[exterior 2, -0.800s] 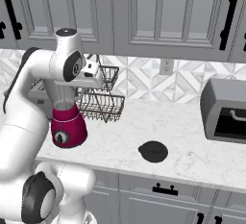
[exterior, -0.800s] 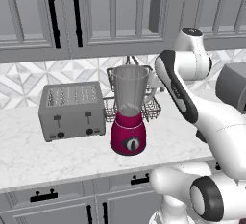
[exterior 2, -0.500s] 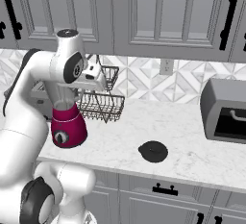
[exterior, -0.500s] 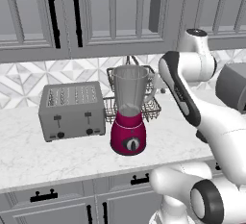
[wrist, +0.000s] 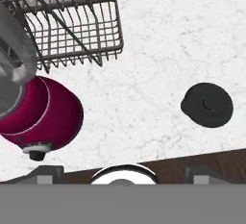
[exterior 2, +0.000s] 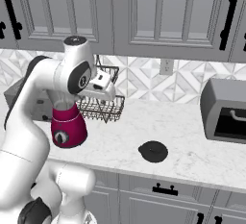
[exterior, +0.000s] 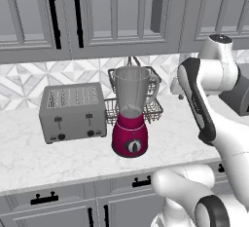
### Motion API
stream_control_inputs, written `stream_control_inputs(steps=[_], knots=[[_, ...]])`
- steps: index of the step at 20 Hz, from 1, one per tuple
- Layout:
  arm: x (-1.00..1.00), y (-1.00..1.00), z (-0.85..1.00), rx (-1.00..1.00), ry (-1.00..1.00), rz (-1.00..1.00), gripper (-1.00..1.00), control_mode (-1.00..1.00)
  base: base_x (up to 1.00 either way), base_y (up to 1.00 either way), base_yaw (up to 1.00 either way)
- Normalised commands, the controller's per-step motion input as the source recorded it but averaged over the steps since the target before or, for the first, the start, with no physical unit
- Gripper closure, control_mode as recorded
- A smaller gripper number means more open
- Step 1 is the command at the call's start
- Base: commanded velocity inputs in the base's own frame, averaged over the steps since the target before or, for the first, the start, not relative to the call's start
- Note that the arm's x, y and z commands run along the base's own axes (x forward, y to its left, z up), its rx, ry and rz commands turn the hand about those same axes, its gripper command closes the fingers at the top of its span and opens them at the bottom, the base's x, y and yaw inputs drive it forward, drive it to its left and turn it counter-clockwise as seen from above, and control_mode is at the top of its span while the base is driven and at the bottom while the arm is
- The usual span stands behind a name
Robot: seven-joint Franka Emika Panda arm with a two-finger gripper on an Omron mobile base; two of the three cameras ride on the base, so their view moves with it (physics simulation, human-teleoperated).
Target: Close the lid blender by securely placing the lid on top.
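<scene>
I see the blender [exterior: 130, 119] standing upright near the middle of the white marbled desk [exterior: 29, 158], its rounded magenta base glossy and its clear greyish jar tapering downward, the rim open at the top. The boxy grey toaster [exterior: 72, 111] sits just to its left with a narrow strip of bare stone between them, and a dark wire rack [exterior: 153, 105] stands directly behind the jar against the tiled wall. In front of the blender the stone runs free to the desk's front edge.

The lid [exterior 2: 153, 151] lies flat on the desk well to the right of the blender, close to the front edge; it is a matte black round cap with a small raised centre. In the hand view the lid [wrist: 207, 105] has open marble on every side, and the magenta base [wrist: 41, 115] and the wire rack [wrist: 72, 28] are well apart from it. Further right a grey microwave [exterior 2: 225, 110] occupies the far end, leaving a broad free stretch of stone between it and the lid.

The claw [exterior 2: 104, 87] hangs high above the desk, just right of the jar's rim and in front of the rack, touching nothing. Its jaws stand wide open, since the fingers show far apart in the hand view
</scene>
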Motion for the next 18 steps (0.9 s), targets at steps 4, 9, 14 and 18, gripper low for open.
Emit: stream_control_inputs(steps=[4, 9, 14, 18], knots=[[-0.42, -0.68, -0.13, 0.0, 0.0, -0.06, -1.0, -1.0, 0.0, 0.0, 0.0], [-0.32, -0.69, -0.22, 0.0, 0.0, -0.03, -1.0, -1.0, 0.0, 0.0, 0.0], [-0.21, -0.55, -0.39, 0.0, 0.0, 0.0, -1.0, -1.0, 0.0, 0.0, 0.0], [-0.02, -0.41, -0.49, 0.0, 0.0, 0.0, -1.0, -1.0, 0.0, 0.0, 0.0]])
